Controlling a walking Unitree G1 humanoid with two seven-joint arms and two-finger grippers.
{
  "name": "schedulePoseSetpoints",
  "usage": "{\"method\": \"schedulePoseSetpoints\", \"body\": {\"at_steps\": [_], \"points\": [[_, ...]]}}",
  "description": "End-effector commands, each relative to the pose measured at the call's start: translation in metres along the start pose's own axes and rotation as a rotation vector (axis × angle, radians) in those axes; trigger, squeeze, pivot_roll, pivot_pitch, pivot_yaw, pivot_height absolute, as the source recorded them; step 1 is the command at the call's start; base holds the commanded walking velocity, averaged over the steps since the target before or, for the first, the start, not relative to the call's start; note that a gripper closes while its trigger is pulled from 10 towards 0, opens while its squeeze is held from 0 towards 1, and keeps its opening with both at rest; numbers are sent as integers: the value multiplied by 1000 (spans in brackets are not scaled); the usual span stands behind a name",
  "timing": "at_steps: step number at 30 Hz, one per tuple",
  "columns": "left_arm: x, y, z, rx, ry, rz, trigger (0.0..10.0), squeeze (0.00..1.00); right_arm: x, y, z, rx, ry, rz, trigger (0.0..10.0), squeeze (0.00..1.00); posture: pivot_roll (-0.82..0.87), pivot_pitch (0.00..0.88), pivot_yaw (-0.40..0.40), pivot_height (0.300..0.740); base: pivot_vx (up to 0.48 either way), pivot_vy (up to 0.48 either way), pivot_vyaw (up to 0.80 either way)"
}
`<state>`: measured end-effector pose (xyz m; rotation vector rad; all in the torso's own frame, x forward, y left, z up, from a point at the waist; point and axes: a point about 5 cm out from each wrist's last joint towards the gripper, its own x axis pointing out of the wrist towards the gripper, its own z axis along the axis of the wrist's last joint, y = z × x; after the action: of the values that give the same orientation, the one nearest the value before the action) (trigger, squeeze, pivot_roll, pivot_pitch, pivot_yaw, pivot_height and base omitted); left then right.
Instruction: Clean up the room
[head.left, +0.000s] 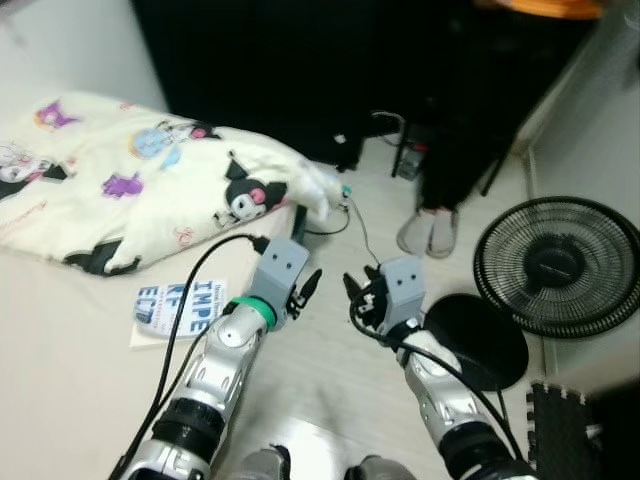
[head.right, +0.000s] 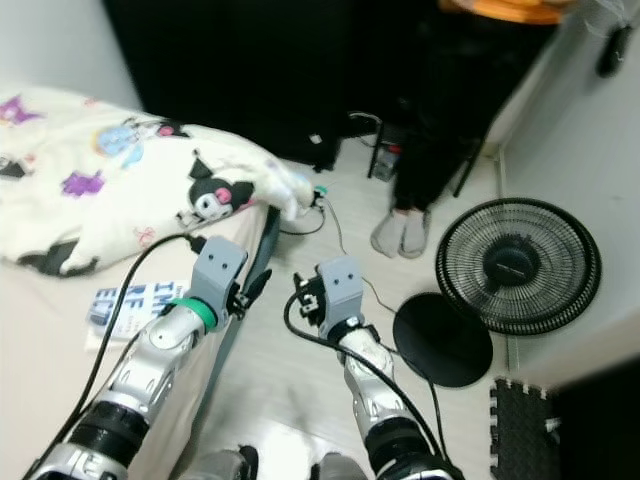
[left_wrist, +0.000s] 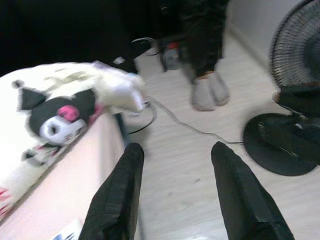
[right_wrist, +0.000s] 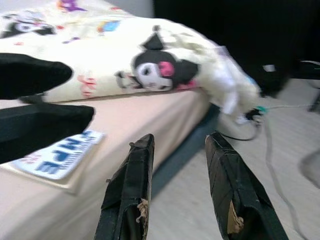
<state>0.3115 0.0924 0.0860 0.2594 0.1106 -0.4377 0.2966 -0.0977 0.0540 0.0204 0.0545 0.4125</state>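
Observation:
A cream blanket (head.left: 150, 180) printed with cartoon figures lies crumpled on the bed (head.left: 60, 380), one corner hanging over the edge. A blue and white booklet (head.left: 180, 305) lies flat on the pink sheet near the bed's side. My left gripper (head.left: 308, 285) hovers open beside the bed edge, over the pale floor, with nothing between its fingers (left_wrist: 125, 190). My right gripper (head.left: 355, 290) faces it a short way to the right, also open and empty, its fingers (right_wrist: 132, 185) pointing toward the bed and the booklet (right_wrist: 60, 152).
A black fan (head.left: 558, 265) stands on the floor at right, its round base (head.left: 478, 340) beside my right arm. A person in grey slippers (head.left: 428, 232) stands ahead by dark furniture. A thin cable (head.left: 365, 240) crosses the floor. A black foam mat (head.left: 565, 430) lies at lower right.

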Motion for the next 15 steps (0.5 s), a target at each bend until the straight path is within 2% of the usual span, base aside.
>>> {"method": "schedulePoseSetpoints", "body": {"at_steps": [1,15], "points": [[0,-3,-2,-2,11,-11,10000,0,-3,1,-5,15,20,2,10000,0,-40,12,26,740,0,0,744],[4,-6,3,-32,22,-23,10000,0,-4,12,-7,30,23,86,10000,0,-41,13,28,740,0,0,746]]}}
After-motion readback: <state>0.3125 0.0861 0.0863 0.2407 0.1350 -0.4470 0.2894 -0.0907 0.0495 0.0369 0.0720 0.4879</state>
